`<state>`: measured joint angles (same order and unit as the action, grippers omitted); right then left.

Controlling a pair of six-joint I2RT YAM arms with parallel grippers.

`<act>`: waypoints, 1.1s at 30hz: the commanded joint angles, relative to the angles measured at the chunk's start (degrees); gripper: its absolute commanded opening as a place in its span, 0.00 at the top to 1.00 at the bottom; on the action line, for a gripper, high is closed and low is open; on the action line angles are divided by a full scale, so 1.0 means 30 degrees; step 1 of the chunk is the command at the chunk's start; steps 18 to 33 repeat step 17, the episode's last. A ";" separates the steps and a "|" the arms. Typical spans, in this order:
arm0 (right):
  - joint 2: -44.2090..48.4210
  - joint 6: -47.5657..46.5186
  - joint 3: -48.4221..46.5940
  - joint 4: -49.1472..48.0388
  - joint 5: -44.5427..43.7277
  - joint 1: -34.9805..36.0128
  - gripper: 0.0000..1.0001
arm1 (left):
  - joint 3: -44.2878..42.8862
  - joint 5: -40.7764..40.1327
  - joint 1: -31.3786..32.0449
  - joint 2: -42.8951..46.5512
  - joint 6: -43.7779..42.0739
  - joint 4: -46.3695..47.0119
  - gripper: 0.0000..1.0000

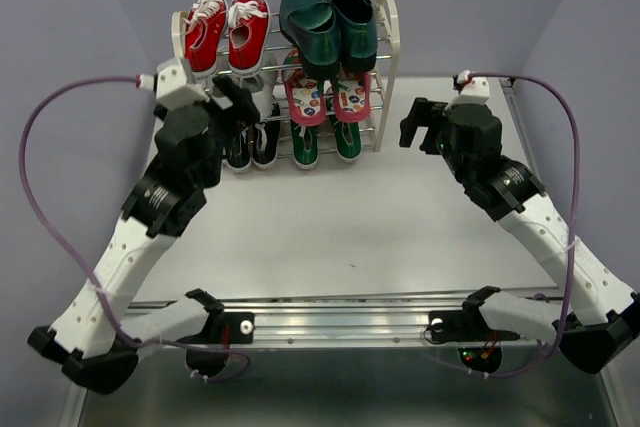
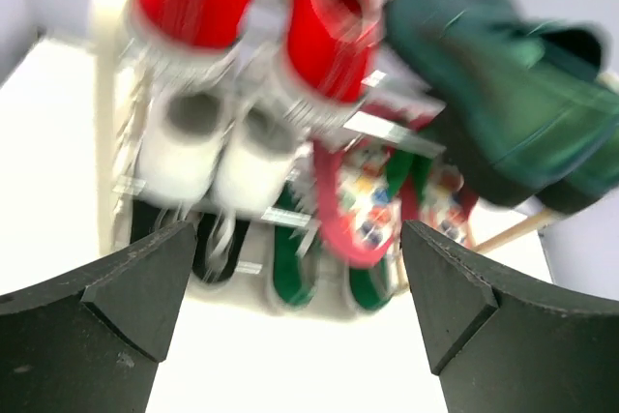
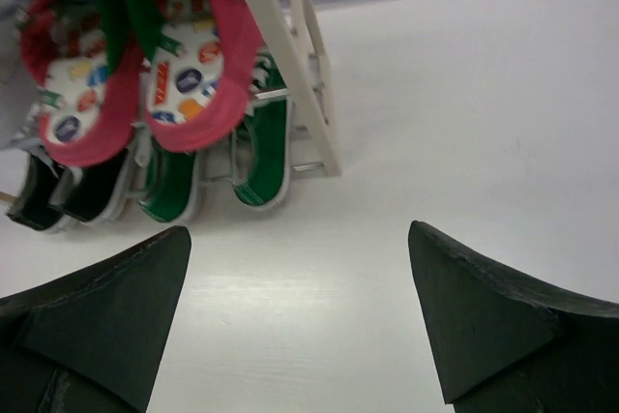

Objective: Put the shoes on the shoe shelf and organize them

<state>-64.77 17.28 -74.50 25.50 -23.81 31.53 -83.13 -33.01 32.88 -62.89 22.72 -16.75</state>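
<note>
White table (image 1: 350, 217), shoe shelf (image 1: 388, 57), green heels (image 1: 330, 17) lengthwise front-to-back, toes rearward

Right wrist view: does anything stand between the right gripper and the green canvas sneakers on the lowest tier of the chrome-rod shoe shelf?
Nothing visible does. Only bare white table lies between the open right gripper and the green canvas sneakers; the red-strapped printed flip-flops sit on the tier above.
</note>
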 commanded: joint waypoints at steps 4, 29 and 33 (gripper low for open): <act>0.2107 0.4198 0.5286 -0.1028 -0.3773 0.0067 0.00 | 0.9218 -0.0945 -0.0121 0.6744 0.6393 -0.3193 0.01; 0.3017 0.6253 0.8165 -0.1702 -0.3870 0.0067 0.00 | 1.3297 -0.2472 -0.0121 1.0682 1.1939 -0.6927 0.01; 0.3017 0.6253 0.8165 -0.1702 -0.3870 0.0067 0.00 | 1.3297 -0.2472 -0.0121 1.0682 1.1939 -0.6927 0.01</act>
